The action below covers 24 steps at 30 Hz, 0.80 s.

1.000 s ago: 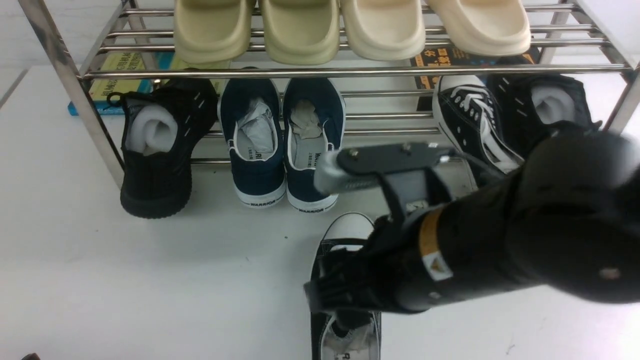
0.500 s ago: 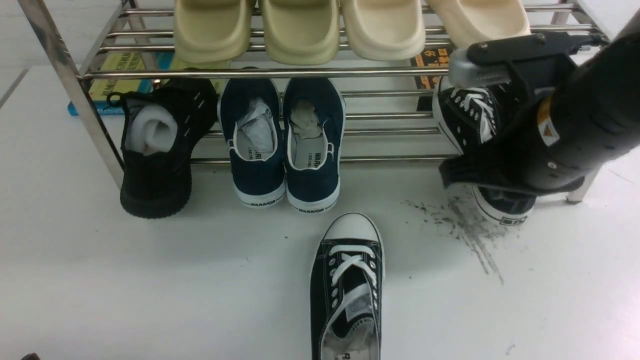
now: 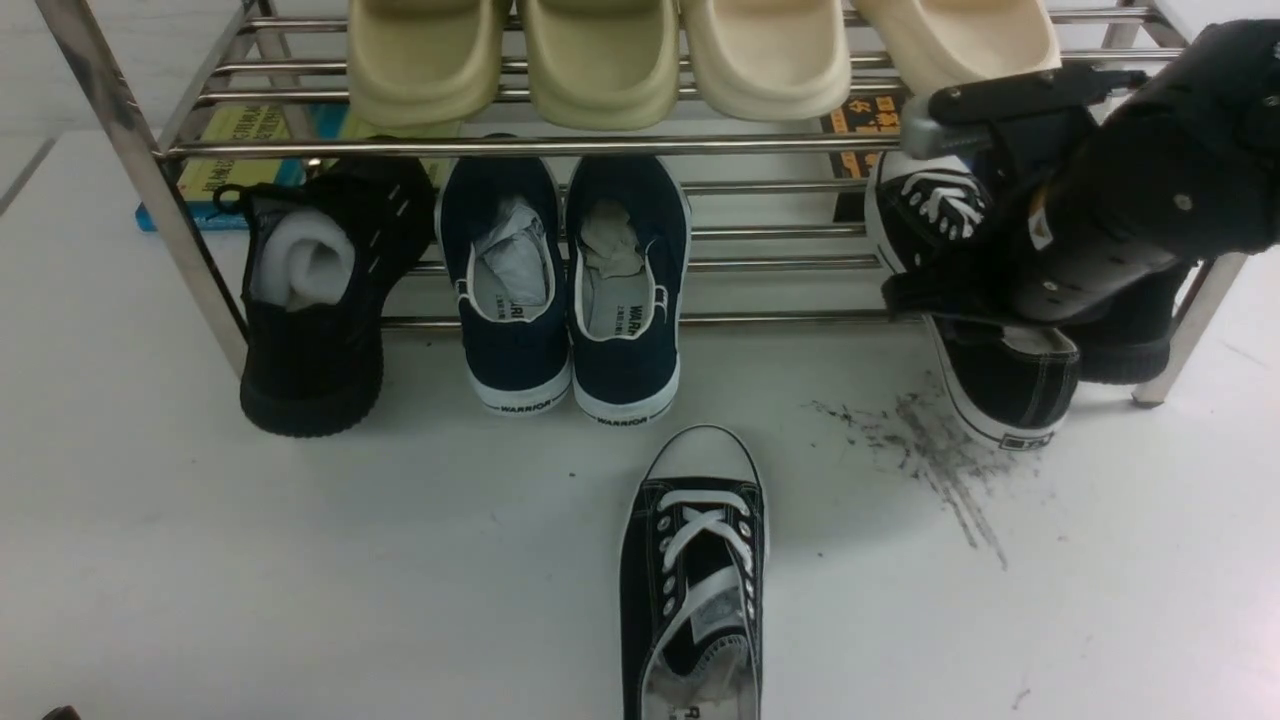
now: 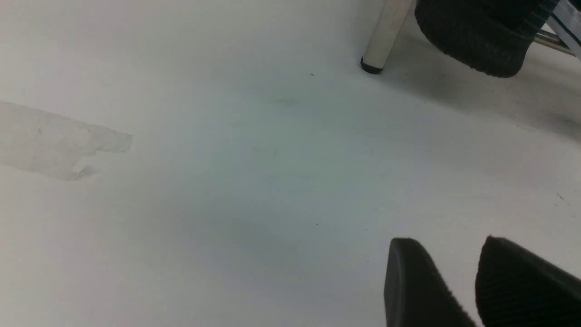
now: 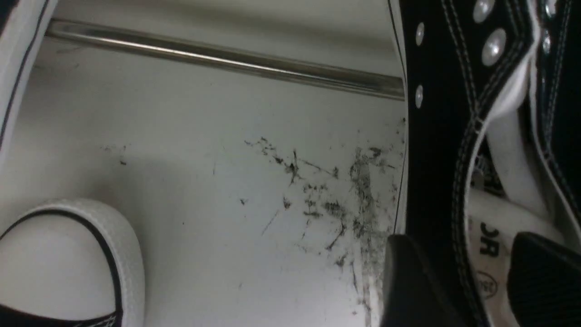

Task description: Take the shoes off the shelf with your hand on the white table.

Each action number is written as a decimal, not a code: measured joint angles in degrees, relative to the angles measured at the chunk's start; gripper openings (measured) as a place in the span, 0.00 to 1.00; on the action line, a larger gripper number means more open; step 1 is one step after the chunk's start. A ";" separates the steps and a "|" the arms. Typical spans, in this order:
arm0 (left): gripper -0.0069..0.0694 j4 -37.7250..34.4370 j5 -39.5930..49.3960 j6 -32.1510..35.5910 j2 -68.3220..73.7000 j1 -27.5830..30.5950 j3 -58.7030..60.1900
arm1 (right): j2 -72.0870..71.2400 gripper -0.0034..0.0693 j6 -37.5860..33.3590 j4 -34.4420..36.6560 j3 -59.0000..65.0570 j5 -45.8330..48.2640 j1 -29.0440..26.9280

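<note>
White table: stretching bare across the foreground and offering plenty of landing room beside the table sneaker.
Shelf: standing at the far side, its lower bars carrying the shoe being worked on. Its top front bar is passing behind the right arm, so I am judging that the exit should be running low and toward the robot, not upward.
Black knit sneaker: sitting just beside the shelf sneaker on its right, so a straight pull is looking wise to avoid dragging it along.
Shelf sneaker: resting at the right end of the lower tier, toe pointing in under the top tier and heel overhanging the front bar. I cannot tell whether the heel is touching the table.
Table sneaker: lying on the table in the middle foreground, toe facing the shelf, so half the pair is already sitting off the shelf.
Right gripper: straddling the shelf sneaker's side wall with jaws parted, apparently not yet squeezing.
Left gripper: hovering low over bare table near a shelf leg, jaws showing a narrow gap and carrying nothing.
Outer finger: lying against the outside of the canvas.
Inner finger: hanging inside the shoe over the printed insole. A strip of insole is showing between it and the wall, so closing firmly before pulling is mattering most.
Scuff marks: darkening the table just in front of the heel.
</note>
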 joint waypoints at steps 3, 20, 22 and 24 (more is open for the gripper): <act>0.41 0.00 0.00 0.00 0.00 0.00 0.00 | 1.85 0.58 0.00 -1.99 0.00 -2.13 0.00; 0.41 0.00 0.00 0.00 0.00 0.00 0.00 | 2.51 0.05 0.00 -6.12 -0.02 3.21 1.29; 0.41 0.00 -0.06 0.00 0.00 0.00 0.00 | 0.31 0.05 0.00 -4.48 -0.23 7.06 2.64; 0.41 0.05 -0.05 0.00 0.00 0.00 0.00 | -3.37 0.05 0.00 -2.08 -0.49 11.10 4.99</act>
